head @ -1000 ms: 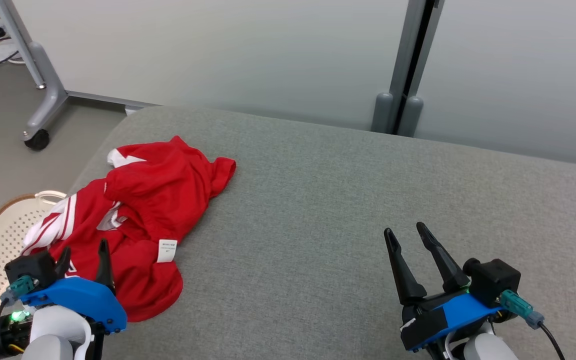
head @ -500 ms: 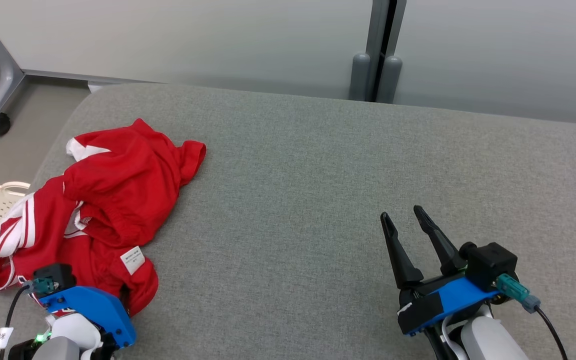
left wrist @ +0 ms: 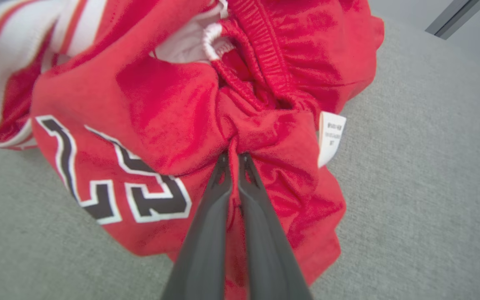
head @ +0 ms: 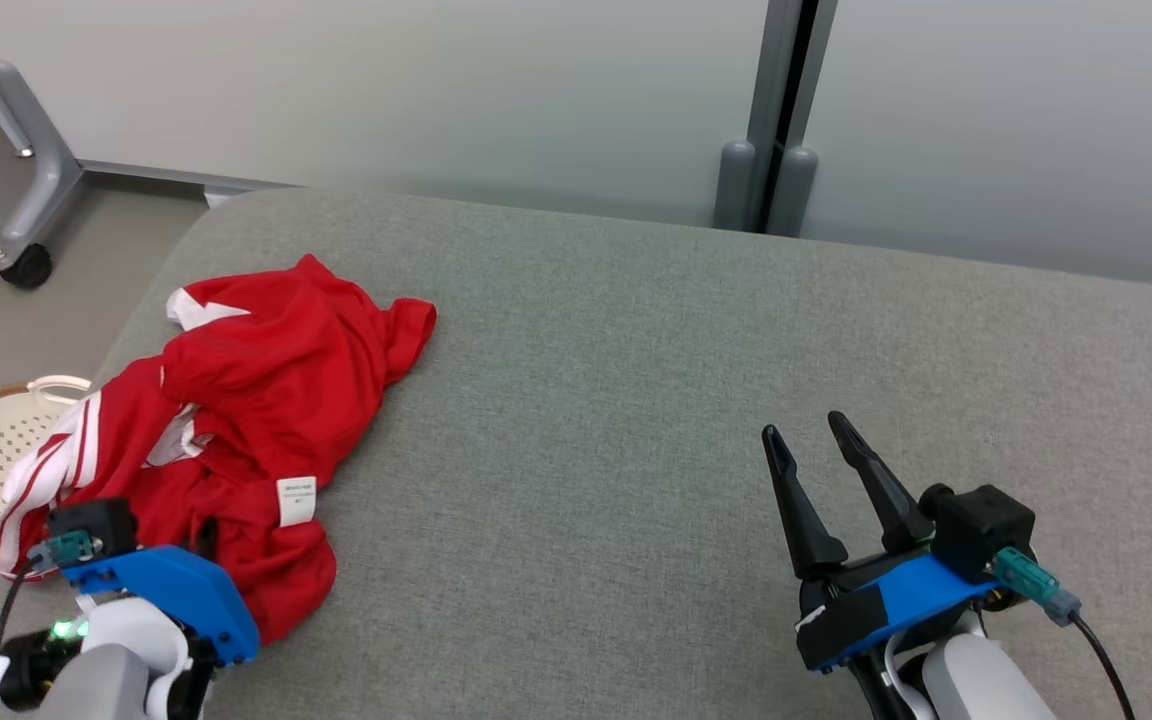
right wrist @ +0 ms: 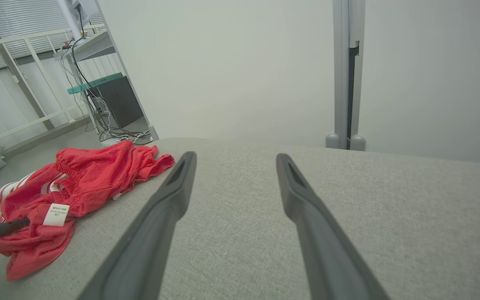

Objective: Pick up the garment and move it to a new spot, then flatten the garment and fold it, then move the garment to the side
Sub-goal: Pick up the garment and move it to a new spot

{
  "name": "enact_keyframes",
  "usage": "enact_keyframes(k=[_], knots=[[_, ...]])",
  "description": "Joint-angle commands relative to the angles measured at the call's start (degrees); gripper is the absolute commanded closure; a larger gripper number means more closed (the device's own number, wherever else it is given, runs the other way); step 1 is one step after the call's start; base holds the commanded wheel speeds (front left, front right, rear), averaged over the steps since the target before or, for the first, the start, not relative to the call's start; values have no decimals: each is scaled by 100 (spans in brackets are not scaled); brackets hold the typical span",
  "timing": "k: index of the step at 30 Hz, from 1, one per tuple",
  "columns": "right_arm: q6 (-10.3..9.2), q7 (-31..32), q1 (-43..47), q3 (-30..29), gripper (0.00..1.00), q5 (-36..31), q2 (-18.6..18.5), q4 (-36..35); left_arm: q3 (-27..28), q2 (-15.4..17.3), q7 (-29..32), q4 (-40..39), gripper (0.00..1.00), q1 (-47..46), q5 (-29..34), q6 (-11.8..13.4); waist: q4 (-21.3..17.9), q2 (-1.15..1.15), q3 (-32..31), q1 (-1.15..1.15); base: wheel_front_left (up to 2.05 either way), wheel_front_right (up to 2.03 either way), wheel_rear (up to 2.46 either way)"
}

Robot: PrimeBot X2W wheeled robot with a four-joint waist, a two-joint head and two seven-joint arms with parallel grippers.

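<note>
Left tool [left wrist: 233,158] clamps a fold of red garment [head: 266,390] nr left edge of cushion [head: 636,400]; right tool [head: 804,430] wide, empty. Cloth prob light, soft, slippy; waistband [left wrist: 265,62] = best hold.

A lab-like workroom: pale partition panels [head: 436,90], a castored frame leg [head: 36,190], and tangled cables [right wrist: 115,135] beside a computer tower [right wrist: 117,102].
</note>
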Motion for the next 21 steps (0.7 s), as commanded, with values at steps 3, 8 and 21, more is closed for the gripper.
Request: enact_keyframes(k=[3,8,21], knots=[[1,-3,170,-1,0,107,-17,-49,-191,270,-212,-349,100,-211,10,-11,101,-1,-227,0,0,0,0],[0,-3,316,47,0,241,-17,-81,-367,585,-234,-1156,100,-383,145,-11,209,-1,-500,0,0,0,0],[0,-3,380,23,0,362,-17,-205,-384,1015,886,-4975,100,-383,210,448,-359,-1,-708,0,0,0,0]])
